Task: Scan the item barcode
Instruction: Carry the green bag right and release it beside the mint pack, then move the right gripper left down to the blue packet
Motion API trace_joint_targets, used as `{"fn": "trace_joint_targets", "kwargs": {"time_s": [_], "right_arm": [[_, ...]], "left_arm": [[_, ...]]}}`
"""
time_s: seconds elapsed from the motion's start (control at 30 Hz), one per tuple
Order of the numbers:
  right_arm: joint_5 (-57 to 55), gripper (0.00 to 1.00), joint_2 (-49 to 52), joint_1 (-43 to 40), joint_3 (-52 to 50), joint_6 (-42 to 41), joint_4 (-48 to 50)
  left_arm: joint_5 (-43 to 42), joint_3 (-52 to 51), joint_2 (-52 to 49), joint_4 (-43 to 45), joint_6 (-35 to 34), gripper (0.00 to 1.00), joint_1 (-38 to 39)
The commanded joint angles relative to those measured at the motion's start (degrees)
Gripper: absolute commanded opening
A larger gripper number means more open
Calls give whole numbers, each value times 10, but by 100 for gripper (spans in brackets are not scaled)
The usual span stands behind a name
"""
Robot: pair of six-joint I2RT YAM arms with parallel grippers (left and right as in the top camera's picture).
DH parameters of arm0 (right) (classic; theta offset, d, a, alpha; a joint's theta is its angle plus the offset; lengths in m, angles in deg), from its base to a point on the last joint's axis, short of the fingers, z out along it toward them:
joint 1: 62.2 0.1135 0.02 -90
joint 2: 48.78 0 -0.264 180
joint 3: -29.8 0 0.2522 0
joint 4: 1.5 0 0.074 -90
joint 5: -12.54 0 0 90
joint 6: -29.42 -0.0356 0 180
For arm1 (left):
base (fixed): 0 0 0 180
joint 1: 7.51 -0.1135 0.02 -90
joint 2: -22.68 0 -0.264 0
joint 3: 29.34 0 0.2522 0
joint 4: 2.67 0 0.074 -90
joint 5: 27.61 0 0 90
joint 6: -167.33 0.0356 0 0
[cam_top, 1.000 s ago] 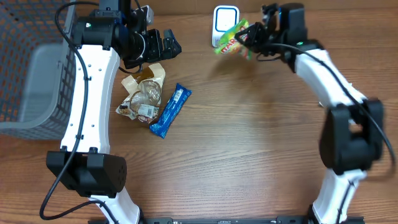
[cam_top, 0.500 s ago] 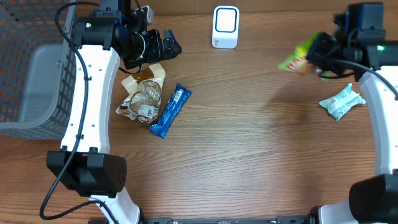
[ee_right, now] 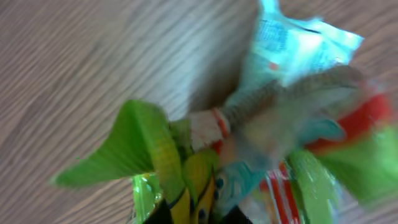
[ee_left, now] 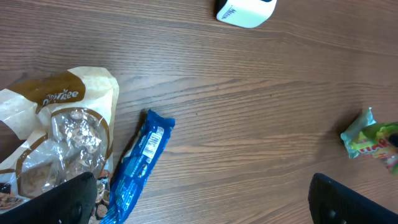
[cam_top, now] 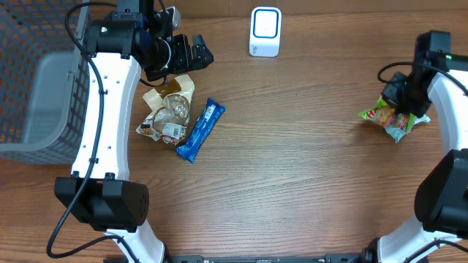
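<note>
Swung away from the scanner (cam_top: 265, 31) at twelve o'clock, the right gripper (cam_top: 399, 104) sits at three o'clock. The left gripper (cam_top: 196, 52) at eleven gapes empty. The green snack bag (cam_top: 376, 115) hangs from the right jaws above a pale packet. Scanning looks done, and the next move calls for a full release.

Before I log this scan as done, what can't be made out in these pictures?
Barcode on the bag: blurred in the right wrist view, too small overhead.
Label on the pale blue packet: partly covered by the bag, too small to read.
</note>
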Motion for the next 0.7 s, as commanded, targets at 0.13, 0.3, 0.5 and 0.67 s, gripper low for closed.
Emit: {"fn": "trace_joint_targets", "kwargs": {"time_s": [0.13,0.3,0.5,0.67], "right_arm": [[11,49,-11,-7,6,2,-5],[77,70,-12,-7,10,3,-5],[414,61,-11,17,13,68,32],[391,58,-11,95,13,4,56]], "left_arm": [[4,6,9,0,9,100,-3],[4,6,9,0,9,100,-3],[4,6,9,0,9,100,-3],[4,6,9,0,9,100,-3]]}}
